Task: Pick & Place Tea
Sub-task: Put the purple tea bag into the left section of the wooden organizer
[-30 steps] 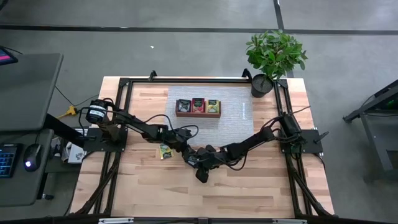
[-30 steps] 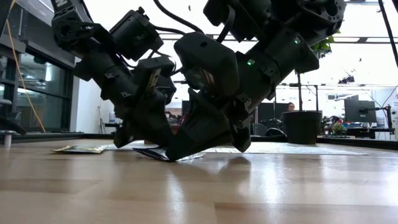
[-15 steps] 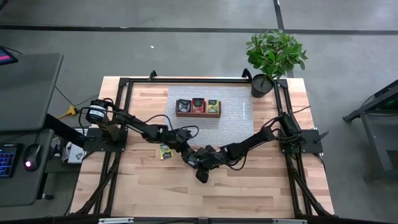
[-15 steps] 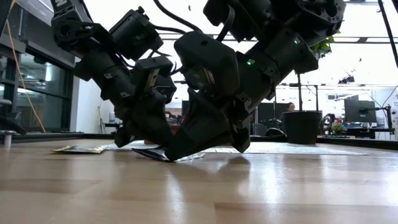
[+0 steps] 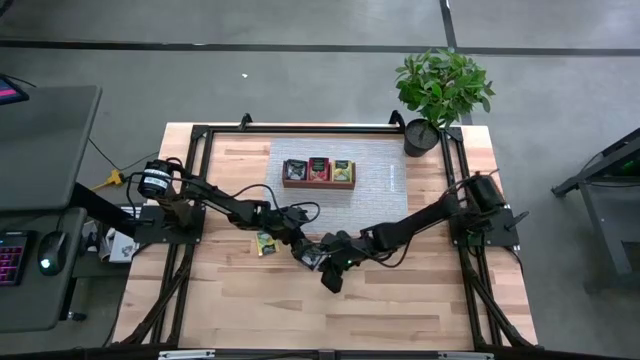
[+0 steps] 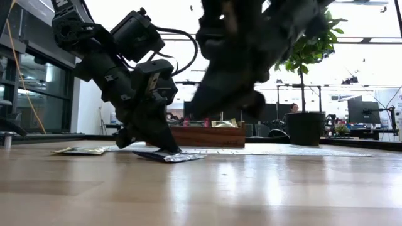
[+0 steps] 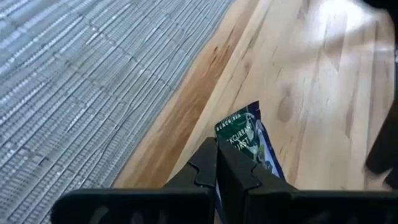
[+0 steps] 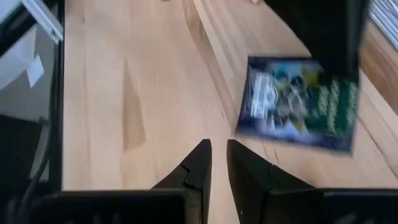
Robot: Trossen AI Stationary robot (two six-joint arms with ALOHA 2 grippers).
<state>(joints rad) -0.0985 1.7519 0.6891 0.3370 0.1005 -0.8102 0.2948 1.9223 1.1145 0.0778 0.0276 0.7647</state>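
Wooden surface is carrying a grey mat and a tray, the latter well beyond the claws. Left claw is sitting pressed together on the edge of a dark tea packet lying flat beside the mat. Right claw is hanging just beside that packet, fingers slightly parted, gripping nothing. A yellow-green packet is lying near the left claw.
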